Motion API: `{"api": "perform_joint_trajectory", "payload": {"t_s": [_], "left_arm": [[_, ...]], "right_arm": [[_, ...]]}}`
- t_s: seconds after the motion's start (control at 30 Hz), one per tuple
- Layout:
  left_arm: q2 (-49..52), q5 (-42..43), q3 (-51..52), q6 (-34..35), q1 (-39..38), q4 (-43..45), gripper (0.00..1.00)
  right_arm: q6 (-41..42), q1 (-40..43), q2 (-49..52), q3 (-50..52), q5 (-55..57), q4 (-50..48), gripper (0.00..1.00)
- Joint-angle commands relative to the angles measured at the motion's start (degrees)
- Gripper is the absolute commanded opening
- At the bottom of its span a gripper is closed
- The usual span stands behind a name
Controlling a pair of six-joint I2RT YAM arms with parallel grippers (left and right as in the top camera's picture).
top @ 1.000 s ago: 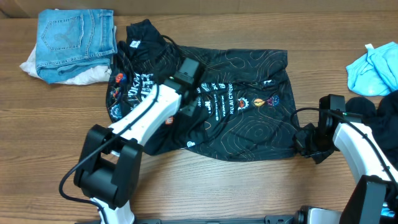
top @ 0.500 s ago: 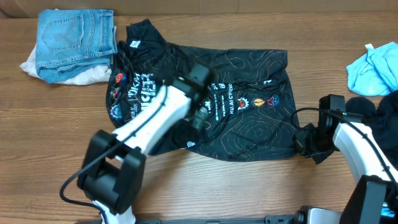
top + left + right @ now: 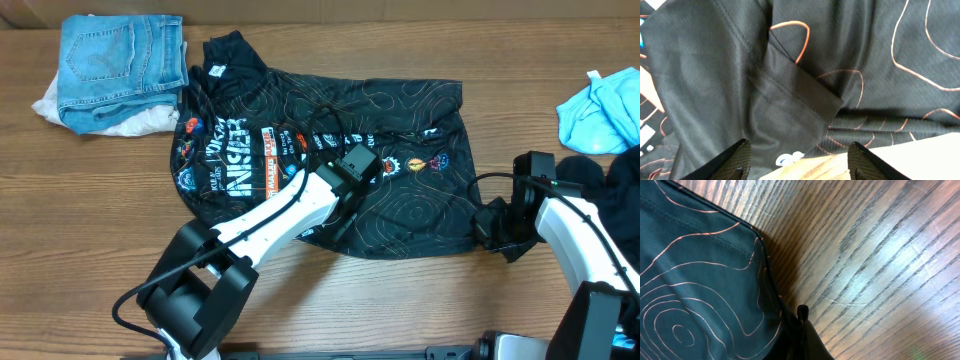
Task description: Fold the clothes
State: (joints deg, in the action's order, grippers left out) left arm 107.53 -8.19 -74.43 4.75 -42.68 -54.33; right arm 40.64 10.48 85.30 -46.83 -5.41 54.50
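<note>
A: Status of the left arm (image 3: 280, 205)?
B: Stretched from its near base toward far right. The left tool (image 3: 800, 162) points down, fingers (image 3: 737, 160) spread apart.
A: And the right arm (image 3: 575, 235)?
B: Bent left, held low. The right tool (image 3: 802, 314) has its jaws closed tight.

Black jersey (image 3: 420, 212) across wooden table (image 3: 90, 215)

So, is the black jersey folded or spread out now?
Spread out, not folded: the black jersey lies wide and mostly flat on the wooden table, lettering showing.
</note>
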Motion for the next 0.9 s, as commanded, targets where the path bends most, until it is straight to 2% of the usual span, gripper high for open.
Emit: {"api": "perform_joint_trajectory", "payload": {"t_s": [0.0,0.17,0.8,0.87], "left_arm": [[-1.22,-0.68,0.83,-0.13,0.02,2.21,0.63],[-0.04,0.39,0.83,-2.47,-0.39,4.96,0.61],[7.32,1.97,0.90,-3.13,-0.52,4.00,0.53],[7.32,1.79,0.90,-3.10,-0.52,4.02,0.49]], "right_arm": [[-0.13,0.31,0.15,-1.18,-0.85,-0.42,0.04],[-0.13,0.31,0.15,-1.18,-0.90,-0.37,0.04],[-0.15,0.31,0.15,-1.18,-0.87,-0.17,0.04],[-0.15,0.31,0.15,-1.18,-0.87,-0.17,0.04]]}}
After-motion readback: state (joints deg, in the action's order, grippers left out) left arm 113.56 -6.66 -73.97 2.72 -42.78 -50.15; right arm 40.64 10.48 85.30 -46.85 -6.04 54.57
